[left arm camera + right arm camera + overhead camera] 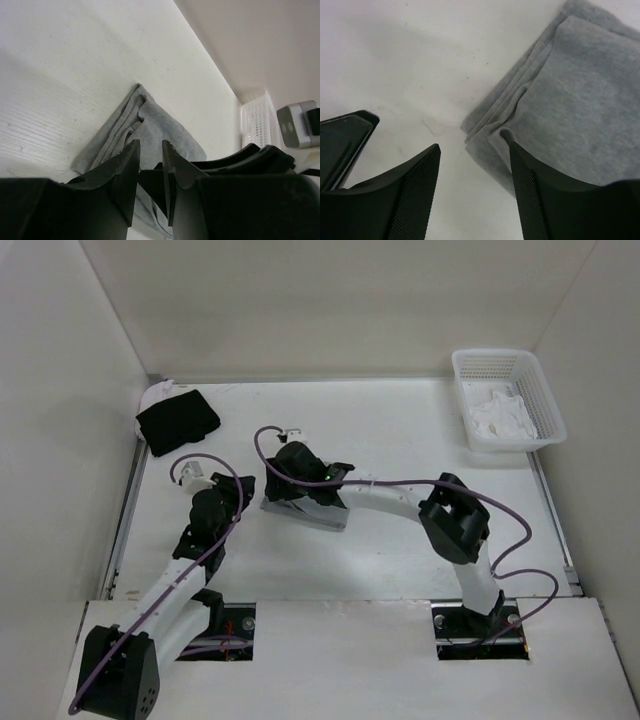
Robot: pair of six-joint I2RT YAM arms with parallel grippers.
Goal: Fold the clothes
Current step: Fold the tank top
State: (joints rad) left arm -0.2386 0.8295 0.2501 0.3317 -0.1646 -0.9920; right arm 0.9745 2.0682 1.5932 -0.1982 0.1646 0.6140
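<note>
**Two grippers at a folded grey top**

Both arms meet over the top [570, 100], which lies in a compact stack of layers near the middle of the tabletop [400, 440] in the overhead view. The right gripper [475, 147] is spread wide and holds nothing. It hangs low over the stack's corner, one finger over the cloth and the other over bare tabletop, which suggests a fold set down and let go. The left gripper [151, 147] sits just left of the stack, its fingers parted by a narrow gap with nothing pinched between them.

The layered edges are staggered and rumpled in the right wrist view, so the folding does not look nearly done. Bare tabletop surrounds the stack. The black cloth [178, 420] at upper left and the basket [545, 405] at upper right are well apart from it.
</note>
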